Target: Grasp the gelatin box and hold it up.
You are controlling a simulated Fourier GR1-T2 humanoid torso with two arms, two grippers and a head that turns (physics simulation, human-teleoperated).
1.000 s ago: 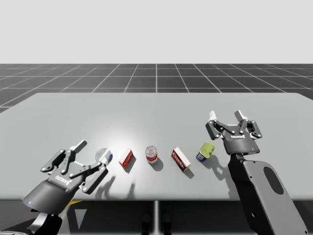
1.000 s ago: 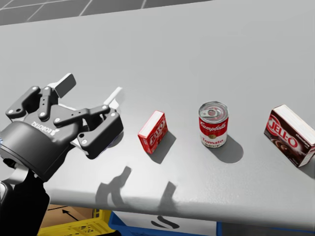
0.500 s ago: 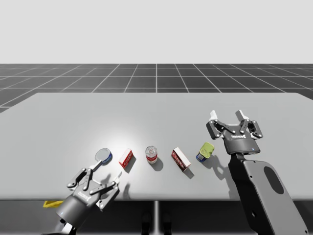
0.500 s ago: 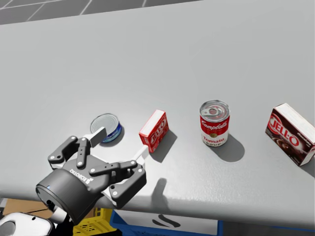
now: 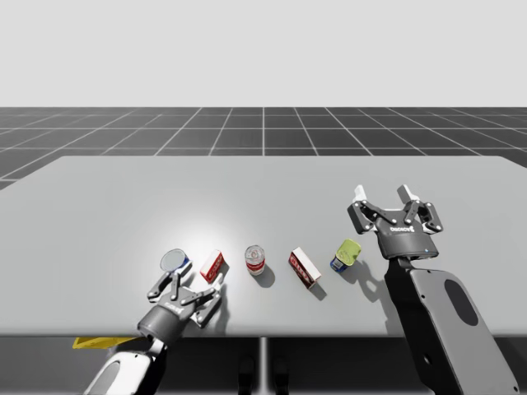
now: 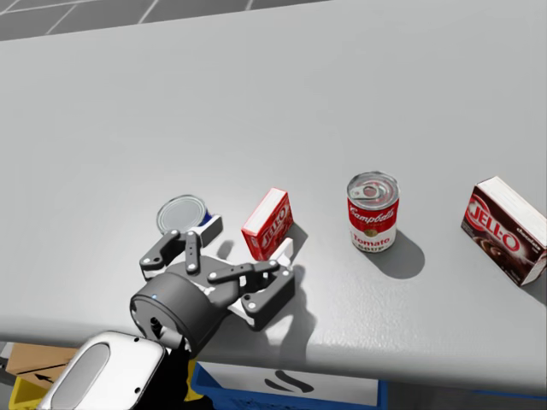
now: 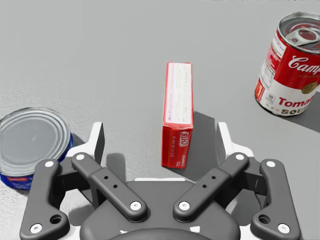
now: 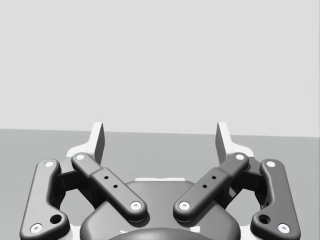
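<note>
We are in a simulator's bare test scene, laid out like a robot trial bench. A plain grey tabletop stands on a dark floor ruled with a pale grid that runs to a flat horizon. Above it hangs an even, pale grey backdrop.

Groceries stand in one row. A red box is between the fingers of our left pincer. A flat blue can sits just beside that pincer, and a red-and-white can ahead on its other side. Further along are a dark red box and a green can, which is near our right pincer. A cardboard box shows below the tabletop's near edge.
</note>
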